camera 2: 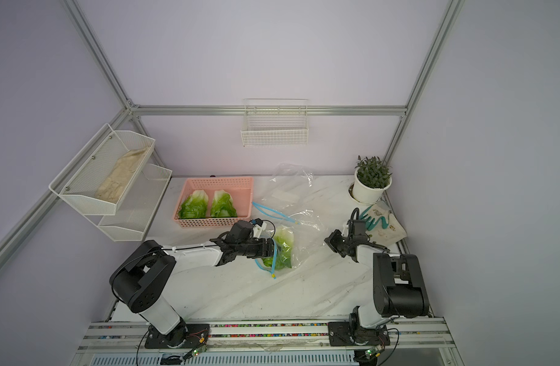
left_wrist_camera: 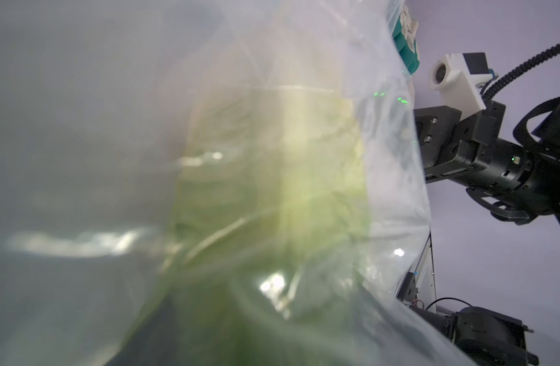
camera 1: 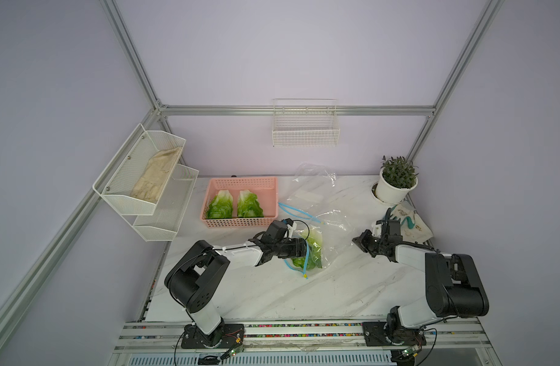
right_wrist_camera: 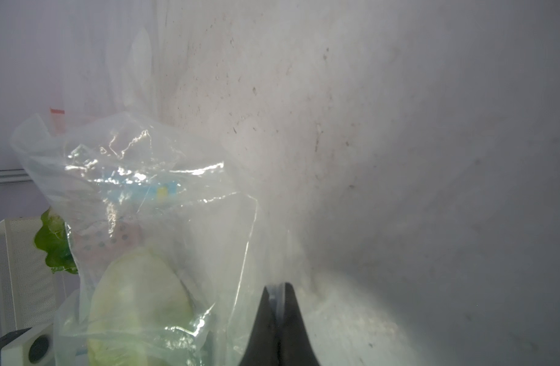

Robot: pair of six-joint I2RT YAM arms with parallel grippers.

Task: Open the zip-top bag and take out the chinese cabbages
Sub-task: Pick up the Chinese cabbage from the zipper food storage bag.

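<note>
Right wrist view — the right gripper point(right_wrist_camera: 276, 286) was clamped shut on the zip-top bag point(right_wrist_camera: 145, 190).
In both top views two chinese cabbages point(camera 1: 220, 206) lay in the pink basket point(camera 1: 240, 181); the third cabbage point(camera 1: 315, 245) lay inside the bag just in front of that basket, the left gripper point(camera 1: 302, 248) at it — its jaws were wide open.

Blurred cabbage point(left_wrist_camera: 272, 190) lies behind clear bag point(left_wrist_camera: 82, 126) film.
</note>
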